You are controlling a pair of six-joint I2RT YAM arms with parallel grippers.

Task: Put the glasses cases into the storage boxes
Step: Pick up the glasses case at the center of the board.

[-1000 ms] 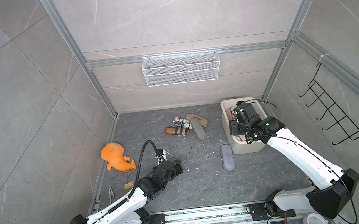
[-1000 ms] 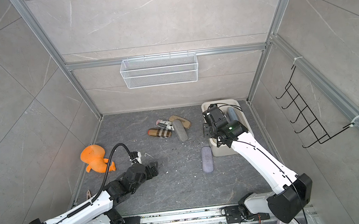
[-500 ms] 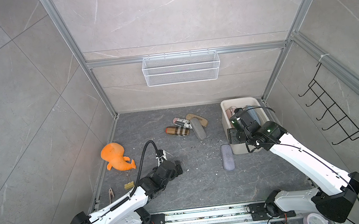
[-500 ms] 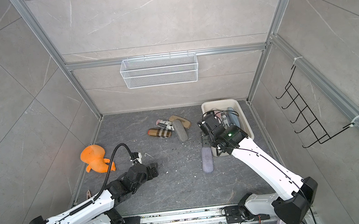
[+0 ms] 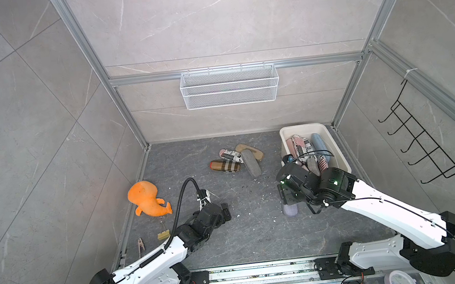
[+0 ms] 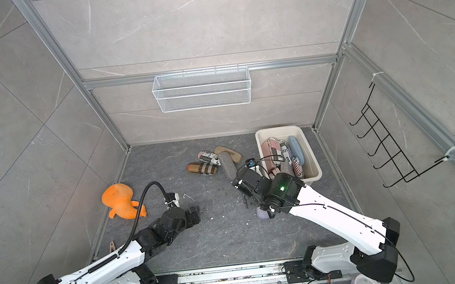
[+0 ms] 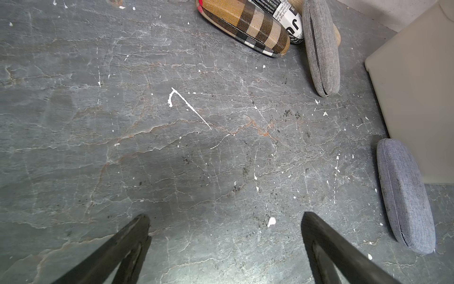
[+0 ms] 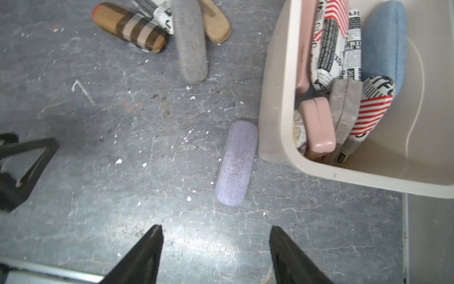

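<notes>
Right wrist view: the right claw (image 8: 216, 246) hangs over the grey table (image 8: 98, 196) with its two dark fingers (image 8: 147, 248) spread apart and nothing between them. Just ahead of the fingertips lies a lilac case (image 8: 235, 163), flat on the table, its far end just beside the near corner of the cream tub (image 8: 275, 110); whether they touch cannot be told. Inside the tub, ahead and to one side of the claw, are pink cases (image 8: 317, 124), a grey case (image 8: 345, 108), newspaper-print cases (image 8: 336, 49) with red-striped patches, and a blue case (image 8: 383, 41). Farther ahead on the table sits a cluster: a plaid case (image 8: 130, 27), a grey fabric case (image 8: 191, 41), a tan case (image 8: 216, 22) and a newsprint case (image 8: 159, 14), touching or overlapping one another.

In the left wrist view the left claw (image 7: 224, 231) is also wide apart and empty above bare table. In a top view it rests well apart from the tub (image 5: 333, 143), with an orange plush toy (image 5: 147, 198) off to its outer side. A white wire basket (image 5: 229, 86) hangs on the back wall.
</notes>
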